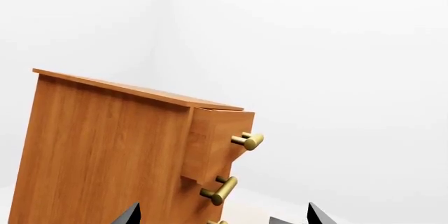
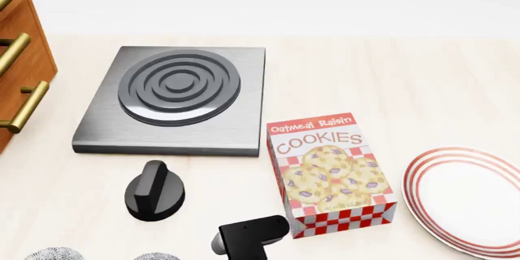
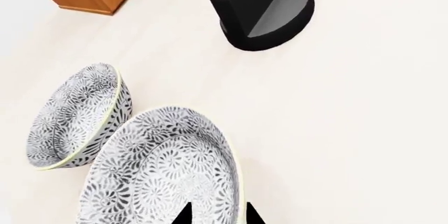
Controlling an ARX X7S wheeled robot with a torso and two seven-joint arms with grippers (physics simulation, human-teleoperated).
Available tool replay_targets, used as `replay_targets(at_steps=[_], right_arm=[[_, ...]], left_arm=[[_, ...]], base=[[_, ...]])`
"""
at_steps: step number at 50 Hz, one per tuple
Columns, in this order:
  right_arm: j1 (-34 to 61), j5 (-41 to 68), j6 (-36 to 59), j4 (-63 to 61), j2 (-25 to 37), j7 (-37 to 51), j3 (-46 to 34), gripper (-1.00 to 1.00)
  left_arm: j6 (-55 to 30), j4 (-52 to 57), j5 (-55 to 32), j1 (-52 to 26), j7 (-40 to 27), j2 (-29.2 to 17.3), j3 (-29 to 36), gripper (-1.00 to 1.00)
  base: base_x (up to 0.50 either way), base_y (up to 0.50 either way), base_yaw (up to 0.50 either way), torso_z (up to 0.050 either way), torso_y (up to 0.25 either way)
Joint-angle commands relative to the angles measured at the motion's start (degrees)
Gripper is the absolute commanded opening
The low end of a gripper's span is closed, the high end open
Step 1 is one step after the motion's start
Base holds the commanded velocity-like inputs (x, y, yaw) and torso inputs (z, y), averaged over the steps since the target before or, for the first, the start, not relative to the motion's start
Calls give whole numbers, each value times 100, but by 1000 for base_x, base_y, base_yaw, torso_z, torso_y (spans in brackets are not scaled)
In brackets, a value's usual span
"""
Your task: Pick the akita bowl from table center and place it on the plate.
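Where the box (image 2: pixel 332 172) reads "Oatmeal Raisin COOKIES", one plate (image 2: pixel 471 202) lies right of it at the table's right edge. Two speckled bowls: the akita bowl (image 3: pixel 164 169) sits at the near edge, right gripper (image 3: pixel 215 217) straddling its rim, tips slightly apart; second bowl (image 3: pixel 73 116) adjacent. Left gripper (image 1: pixel 222 214) spread, empty.

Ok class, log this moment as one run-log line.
phase: reach | right gripper: over akita bowl, grip unclear | plate: bare | left gripper: facing drawers
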Motion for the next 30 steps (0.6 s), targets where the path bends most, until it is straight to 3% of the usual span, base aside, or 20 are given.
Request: replay_targets(at_steps=[1, 14, 30], right_arm=[[-30, -63, -5, 25, 12, 1, -75, -100], [-79, -72, -322, -711, 218, 210, 160, -100], [-472, -1900, -2225, -2942, 1118, 232, 0, -100]], left_arm=[[11, 1, -25, 8, -26, -22, 5, 100], [20, 2, -29, 9, -58, -43, 37, 100], [21, 27, -13, 5, -89, -85, 100, 100]], base=[[0, 0, 0, 0, 0], [0, 0, 0, 0, 0], [0, 0, 0, 0, 0]])
